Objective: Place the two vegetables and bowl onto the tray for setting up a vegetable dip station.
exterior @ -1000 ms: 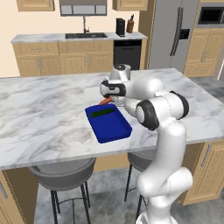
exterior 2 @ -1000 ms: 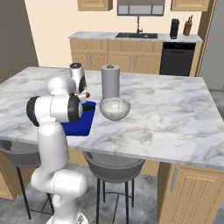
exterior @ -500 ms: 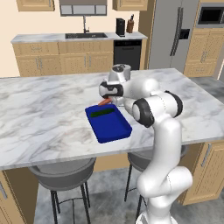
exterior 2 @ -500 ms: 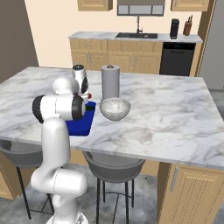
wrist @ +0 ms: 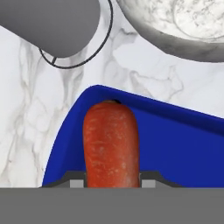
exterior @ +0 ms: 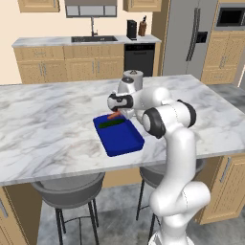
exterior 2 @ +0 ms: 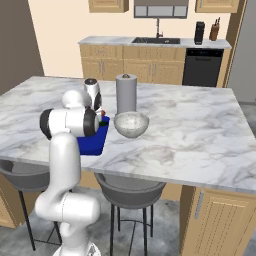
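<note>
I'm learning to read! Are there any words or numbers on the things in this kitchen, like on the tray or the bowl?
No words, numbers or signs can be read anywhere in these pictures.
The blue tray, the carrot, the bowl and the paper towel roll are all plain.
The fridge and the microwave have dark panels, too small and blurred to show any writing.

Carrot (wrist: 111, 144): matt orange skin, finely pitted and rough. Tray (wrist: 183, 144), beneath the carrot: smooth, uniform deep blue, plastic-like, slight sheen. Bowl (exterior 2: 131, 124), beside the tray: whitish-grey marbled, stone-like finish. Paper towel roll (exterior 2: 126, 93), behind the bowl: plain matt grey. Counter (exterior: 52, 119) under the tray: polished white marble with grey veining. Cabinets (exterior 2: 150, 65) beyond the counter: light wood.
</note>
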